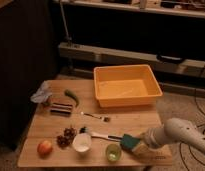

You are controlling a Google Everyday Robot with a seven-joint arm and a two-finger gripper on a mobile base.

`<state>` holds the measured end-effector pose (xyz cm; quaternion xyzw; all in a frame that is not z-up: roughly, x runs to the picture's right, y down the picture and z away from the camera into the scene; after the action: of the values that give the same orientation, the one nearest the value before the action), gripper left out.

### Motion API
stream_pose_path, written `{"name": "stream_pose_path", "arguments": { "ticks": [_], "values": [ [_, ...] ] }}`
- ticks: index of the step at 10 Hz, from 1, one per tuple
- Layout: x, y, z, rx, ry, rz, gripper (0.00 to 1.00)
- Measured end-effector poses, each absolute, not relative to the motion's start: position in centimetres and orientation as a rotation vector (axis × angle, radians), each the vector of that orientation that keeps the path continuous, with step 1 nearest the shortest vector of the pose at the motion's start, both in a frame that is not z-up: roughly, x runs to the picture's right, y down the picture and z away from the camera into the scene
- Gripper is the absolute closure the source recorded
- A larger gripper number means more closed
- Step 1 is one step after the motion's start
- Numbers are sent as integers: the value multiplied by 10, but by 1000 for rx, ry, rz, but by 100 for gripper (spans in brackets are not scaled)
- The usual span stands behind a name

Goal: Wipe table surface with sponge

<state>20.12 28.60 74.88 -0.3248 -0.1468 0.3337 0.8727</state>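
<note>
The light tan wooden table surface (128,125) fills the lower middle of the camera view. The sponge (130,143), teal-green on top with a yellow-tan body, lies on the table near its front right edge, next to a small green cup (113,152). My gripper (139,144) comes in from the right on a white arm and holds the sponge against the tabletop.
An orange plastic tub (127,86) stands at the back right. A white cup (82,142), a brush (98,135), a fork (96,117), grapes (66,137), an apple (44,147), a dark bar (61,108), a green pepper (71,96) and a crumpled cloth (41,93) lie across the left half.
</note>
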Motion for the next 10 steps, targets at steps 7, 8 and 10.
{"name": "stream_pose_path", "arguments": {
  "ticks": [7,8,10],
  "values": [
    [255,326,737,-715,-236,751,100],
    [264,331,737,-718,-221,765,100],
    [275,334,739,-716,-200,784,100]
  ]
}}
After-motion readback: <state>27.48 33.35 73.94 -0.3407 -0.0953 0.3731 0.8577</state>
